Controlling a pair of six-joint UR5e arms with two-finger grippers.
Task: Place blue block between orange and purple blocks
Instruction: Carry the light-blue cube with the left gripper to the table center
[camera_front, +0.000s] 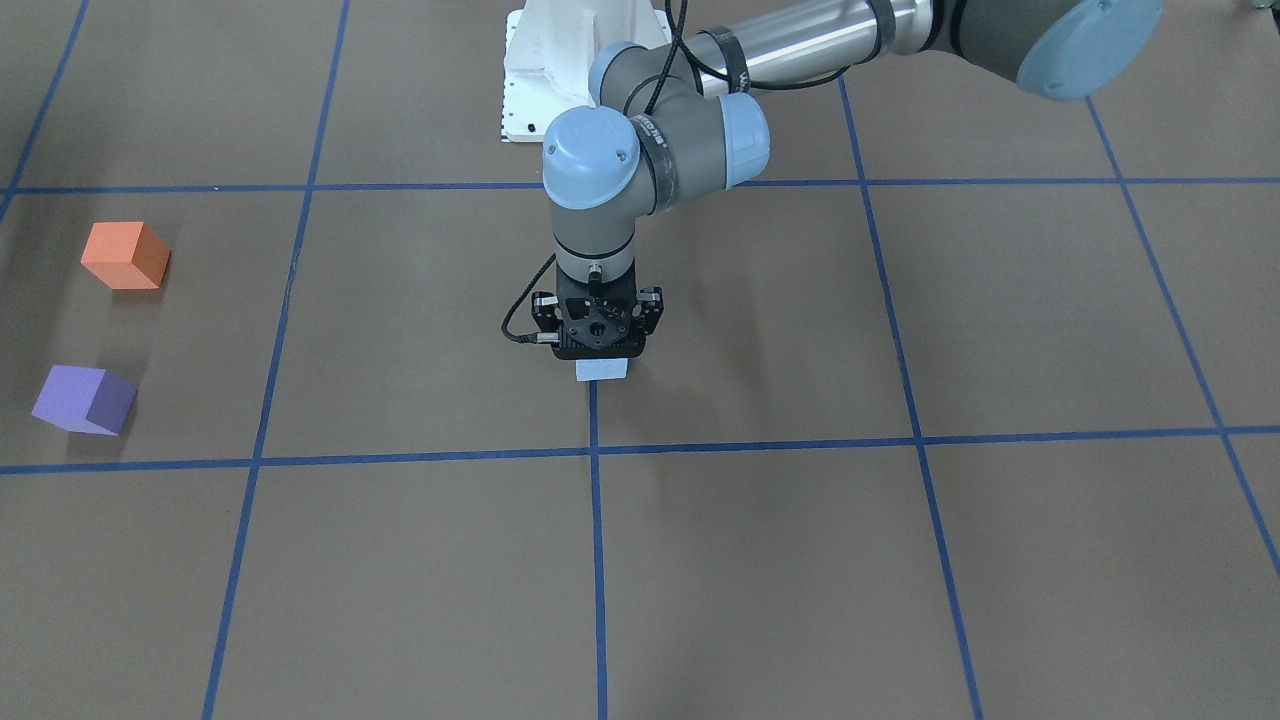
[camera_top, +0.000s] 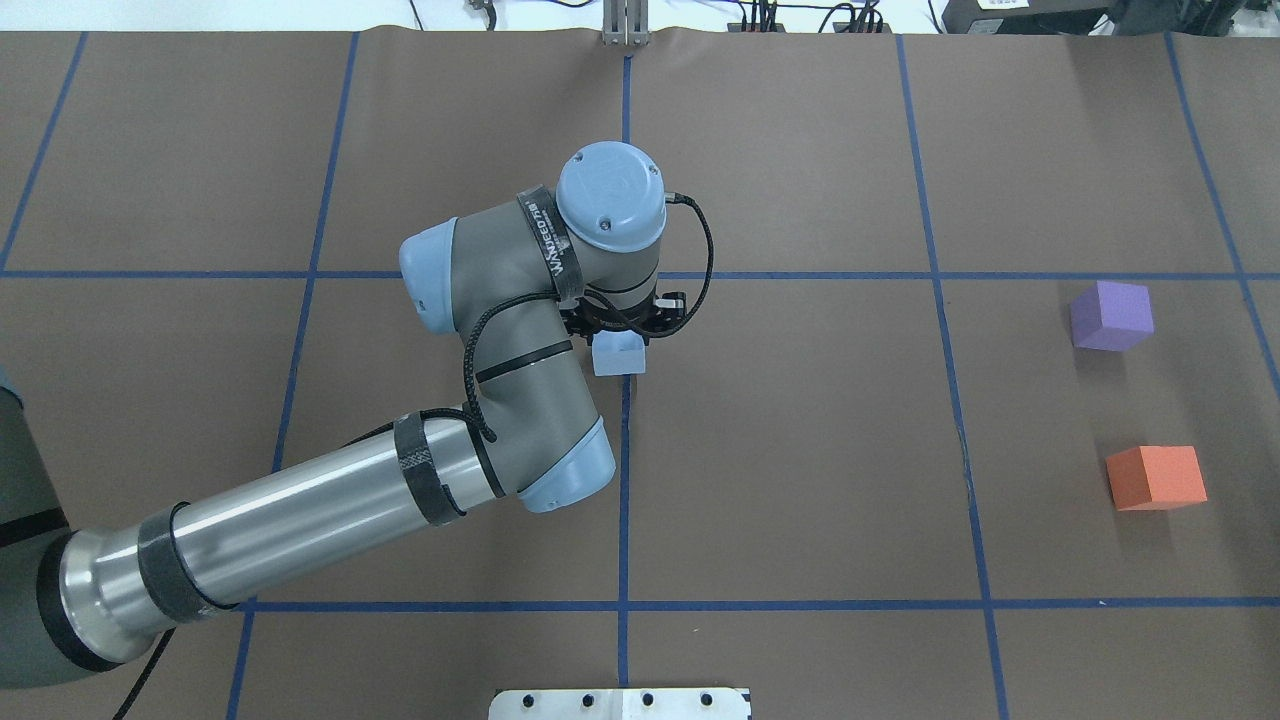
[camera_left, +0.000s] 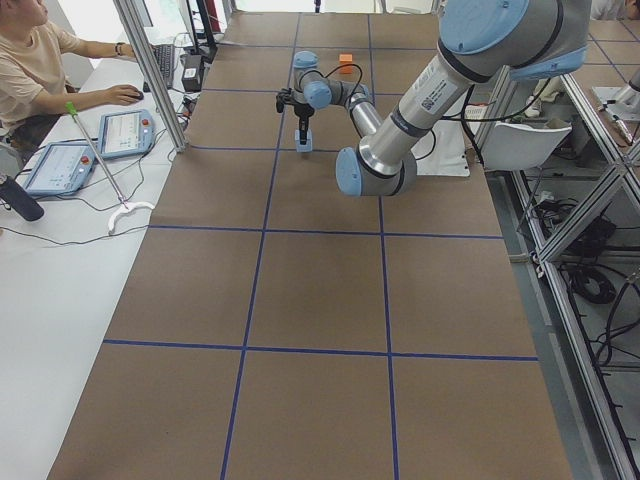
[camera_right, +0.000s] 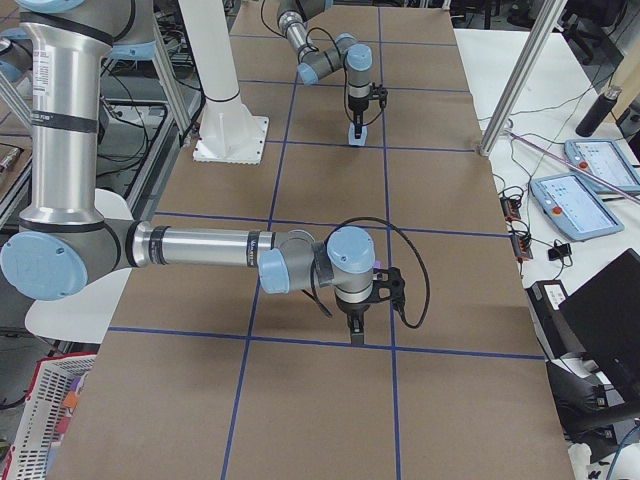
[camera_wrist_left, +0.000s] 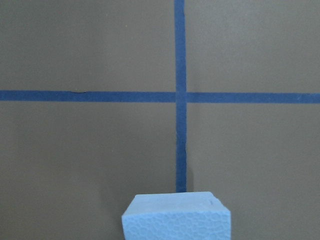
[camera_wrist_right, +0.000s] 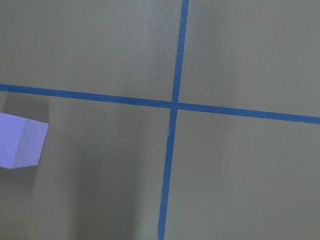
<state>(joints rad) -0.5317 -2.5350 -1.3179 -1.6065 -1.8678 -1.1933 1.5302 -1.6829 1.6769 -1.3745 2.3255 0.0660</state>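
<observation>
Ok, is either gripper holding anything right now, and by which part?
Cannot be told for sure. The left gripper sits directly over the blue block, but whether its fingers hold it cannot be made out. Nothing shows at the right gripper.

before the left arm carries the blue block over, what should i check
1. Left claw centred over the blue block: ok.
2. Claw closed on the block: cannot tell.
3. Gap between orange block and purple block bare and wide enough: ok.
4. Path across the table free: ok.
5. Right claw away from the gap: cannot tell.
</observation>
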